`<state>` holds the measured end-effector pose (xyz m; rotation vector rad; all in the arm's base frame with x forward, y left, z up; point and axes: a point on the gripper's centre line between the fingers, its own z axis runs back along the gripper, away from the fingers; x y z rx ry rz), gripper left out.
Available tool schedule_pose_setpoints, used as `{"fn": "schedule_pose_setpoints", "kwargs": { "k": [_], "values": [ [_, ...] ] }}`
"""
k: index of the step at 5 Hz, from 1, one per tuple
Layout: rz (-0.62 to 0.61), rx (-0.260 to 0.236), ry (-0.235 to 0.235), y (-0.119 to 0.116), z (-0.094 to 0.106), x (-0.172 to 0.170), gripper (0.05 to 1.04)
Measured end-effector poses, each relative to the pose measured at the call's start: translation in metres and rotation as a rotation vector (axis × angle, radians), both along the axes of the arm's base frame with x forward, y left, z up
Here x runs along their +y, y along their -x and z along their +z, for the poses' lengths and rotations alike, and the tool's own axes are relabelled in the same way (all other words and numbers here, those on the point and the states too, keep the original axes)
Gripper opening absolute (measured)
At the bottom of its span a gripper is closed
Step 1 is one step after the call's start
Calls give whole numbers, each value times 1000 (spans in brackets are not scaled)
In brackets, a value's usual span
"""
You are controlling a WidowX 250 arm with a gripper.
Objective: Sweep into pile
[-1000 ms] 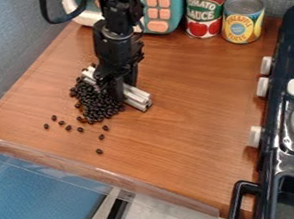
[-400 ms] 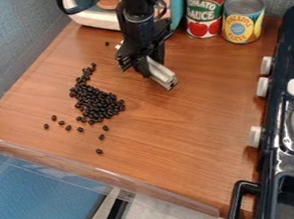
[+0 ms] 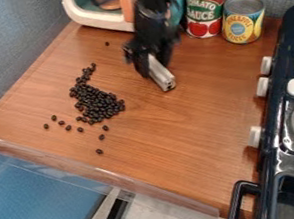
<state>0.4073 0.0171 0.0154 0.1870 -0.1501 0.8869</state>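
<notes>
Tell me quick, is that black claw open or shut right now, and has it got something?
Gripper: opening, its jaws letting go of a pale bar.

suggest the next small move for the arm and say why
I'd probably grip the bar again and carry it round to the near side of the stray beans, then nudge them back into the pile. They lie scattered on the pile's left and near sides, while the bar is off to its upper right, where a push could spread the pile toward them.
</notes>
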Motion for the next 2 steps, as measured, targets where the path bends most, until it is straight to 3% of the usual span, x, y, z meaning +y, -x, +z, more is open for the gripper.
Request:
{"fn": "schedule_pose_setpoints", "kwargs": {
  "k": [1,2],
  "values": [
    [-57,27,-100,-3,1,-6,981],
    [-62,26,-103,-1,0,-6,997]
  ]
}}
